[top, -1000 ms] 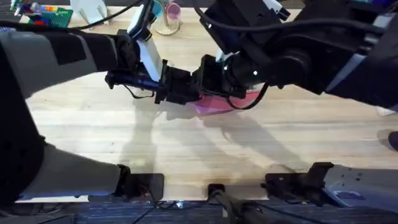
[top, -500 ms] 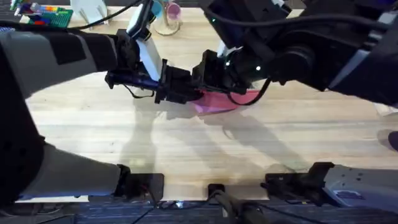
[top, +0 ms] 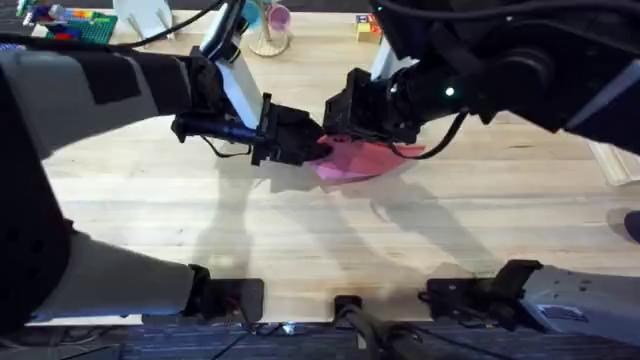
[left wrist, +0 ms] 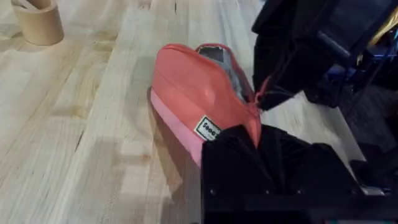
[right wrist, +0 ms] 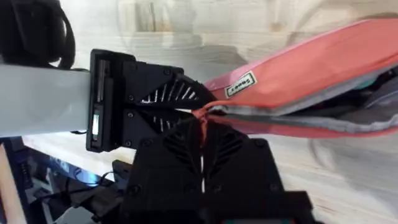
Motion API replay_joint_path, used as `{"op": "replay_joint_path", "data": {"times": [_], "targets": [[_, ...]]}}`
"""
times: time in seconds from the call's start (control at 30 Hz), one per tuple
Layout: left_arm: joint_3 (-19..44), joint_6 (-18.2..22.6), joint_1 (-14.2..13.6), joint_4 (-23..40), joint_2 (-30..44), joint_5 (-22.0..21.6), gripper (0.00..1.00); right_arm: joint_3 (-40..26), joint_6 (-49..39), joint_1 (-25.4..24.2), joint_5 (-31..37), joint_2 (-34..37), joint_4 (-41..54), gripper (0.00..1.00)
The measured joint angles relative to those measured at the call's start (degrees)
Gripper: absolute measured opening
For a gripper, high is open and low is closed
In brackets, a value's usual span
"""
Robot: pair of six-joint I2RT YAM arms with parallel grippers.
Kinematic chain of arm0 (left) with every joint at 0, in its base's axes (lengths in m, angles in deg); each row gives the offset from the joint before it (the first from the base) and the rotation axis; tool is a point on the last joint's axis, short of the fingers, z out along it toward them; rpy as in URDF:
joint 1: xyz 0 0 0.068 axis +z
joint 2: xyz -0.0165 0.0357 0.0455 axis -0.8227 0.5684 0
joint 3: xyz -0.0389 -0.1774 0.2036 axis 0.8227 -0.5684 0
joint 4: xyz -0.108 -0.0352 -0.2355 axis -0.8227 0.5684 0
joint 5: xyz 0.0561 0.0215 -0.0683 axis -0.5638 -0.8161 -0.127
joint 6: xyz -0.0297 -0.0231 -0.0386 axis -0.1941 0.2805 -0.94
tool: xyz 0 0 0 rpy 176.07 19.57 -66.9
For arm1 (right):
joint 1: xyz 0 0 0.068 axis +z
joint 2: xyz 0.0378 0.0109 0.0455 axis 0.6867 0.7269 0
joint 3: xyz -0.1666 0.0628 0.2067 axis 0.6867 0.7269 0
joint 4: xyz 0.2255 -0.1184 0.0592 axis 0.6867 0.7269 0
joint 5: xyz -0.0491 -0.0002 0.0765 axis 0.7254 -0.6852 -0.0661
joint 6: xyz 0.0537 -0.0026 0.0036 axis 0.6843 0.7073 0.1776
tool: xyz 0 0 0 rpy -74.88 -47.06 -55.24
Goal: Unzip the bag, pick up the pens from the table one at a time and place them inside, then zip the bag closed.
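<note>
Left end effector (top: 312,146): fingers pinched tight on the tapered end of the bag (top: 362,158), fabric bunched between them, as the left wrist view shows (left wrist: 258,140). It sits at the bag's 9 o'clock end in the overhead view.

Right end effector (top: 335,122): closed on a thin pink-red cord at the same bag end; the right wrist view shows the fingers (right wrist: 186,146) together with the cord running between them (right wrist: 202,140). It stands just at 1 o'clock of the left one, nearly touching it.

Bag: pink, held up over the bench (top: 300,235) near the middle, a little toward 12 o'clock. Its zipper edge is parted, grey lining and a dark interior visible (right wrist: 348,102). A small white label sits on its side near the pinched end (left wrist: 208,129).

Further out: a tan roll (left wrist: 38,23) on the bench, well apart from the bag. At the 12 o'clock edge in the overhead view, a pink cup-like item (top: 277,18) and coloured blocks (top: 70,20).
</note>
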Motion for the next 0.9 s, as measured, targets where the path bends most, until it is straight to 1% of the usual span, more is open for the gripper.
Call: {"op": "replay_joint_path", "data": {"times": [0.13,0.23,0.37,0.47,0.67,0.9], "targets": [[0.00,-0.01,-0.05,-0.01,0.00,-0.17,0.043,0.00,-1.74,-2.01,-1.35,-0.07,0.14,0.030],[0.00,0.00,0.00,0.10,0.00,-1.18,0.043,-0.02,-3.43,-4.34,-0.81,-0.70,0.51,0.030],[-0.08,0.02,0.60,0.28,0.15,-5.02,0.043,-0.26,-5.92,-7.98,1.87,-2.28,1.64,0.030],[-0.09,0.02,0.65,0.31,0.17,-6.19,0.043,-0.48,-7.76,-9.53,2.77,-2.67,2.87,0.029],[-0.13,0.02,0.65,0.31,0.16,-6.77,0.043,-0.48,-13.15,-12.41,3.59,-2.67,5.07,0.029],[-0.13,0.02,0.65,0.31,0.17,-7.04,0.043,-0.48,-18.59,-15.52,7.94,-2.67,7.02,0.030]]}}
